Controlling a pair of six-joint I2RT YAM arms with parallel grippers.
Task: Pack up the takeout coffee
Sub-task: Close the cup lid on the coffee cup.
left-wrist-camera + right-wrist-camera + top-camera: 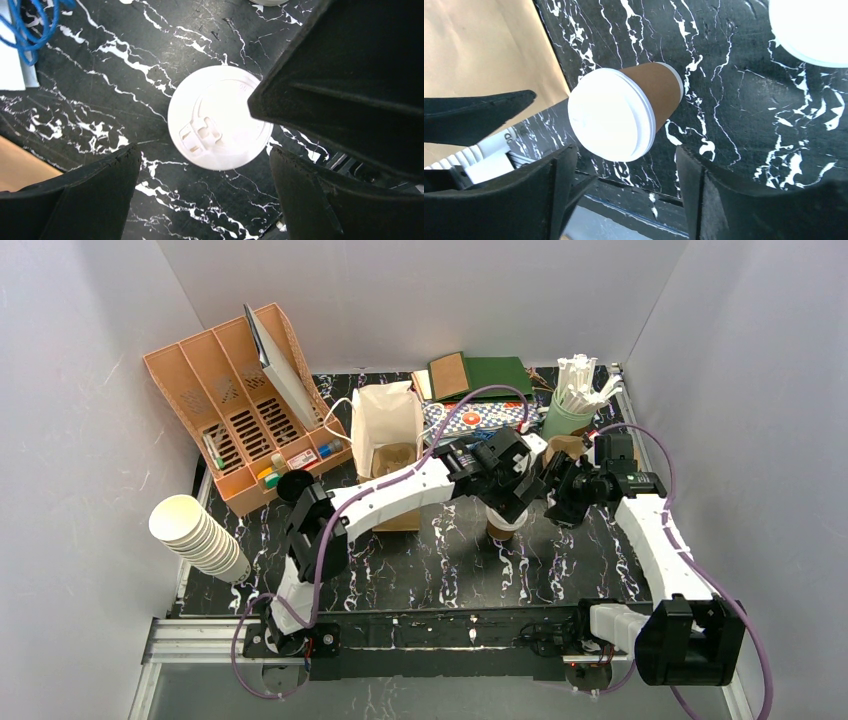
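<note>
Tan-brown paper under a white plastic lid: that was the takeout cup I had in front of me. It stood upright on the black marble table, just to the right of the open paper bag. The left gripper hung straight above it with its fingers spread wide, touching nothing. The right gripper looked down on the same cup from one side, also spread and holding nothing. A second white lid showed at the corner of the right wrist view, well apart from the first.

I judged the cup light, though I could not tell whether it was filled. The paper wall looked thin enough to dent under a hard squeeze, and the smooth lid seemed likely to pop off if I lifted by it. I would have gripped the brown wall just under the lid's rim, where it is stiffest, closing gently and keeping the cup upright all the way to the bag
</note>
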